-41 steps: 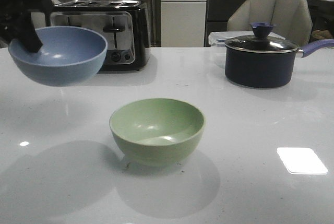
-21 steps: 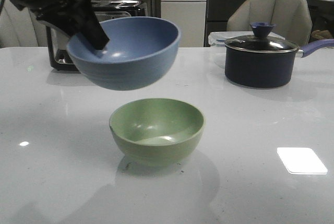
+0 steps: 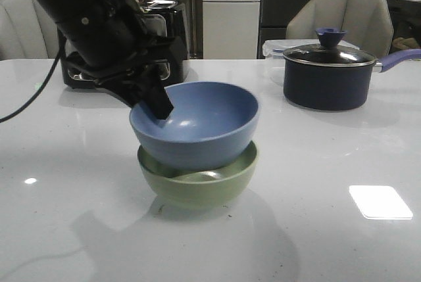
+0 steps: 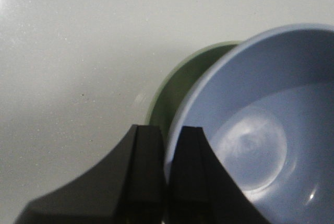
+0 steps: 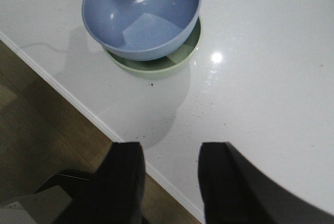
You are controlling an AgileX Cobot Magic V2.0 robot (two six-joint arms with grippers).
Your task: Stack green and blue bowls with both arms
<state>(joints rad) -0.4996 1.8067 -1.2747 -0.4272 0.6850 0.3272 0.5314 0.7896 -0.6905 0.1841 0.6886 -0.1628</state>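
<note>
Blue bowl (image 3: 197,124) sits tilted inside the green bowl (image 3: 197,183), rim pinched in the left jaws (image 4: 166,174); right jaws (image 5: 169,182) spread, well away.

The upper bowl (image 3: 197,124) is plain dusty blue; the bowl (image 3: 197,187) beneath it is plain pale sage green; the left gripper (image 3: 156,103) on the blue bowl's rim is black; behind the bowls, the saucepan (image 3: 327,78) is dark navy with a blue knob and handle; the toaster (image 3: 154,32) is black and silver; the table (image 3: 329,229) is glossy white with fine dark specks.
</note>
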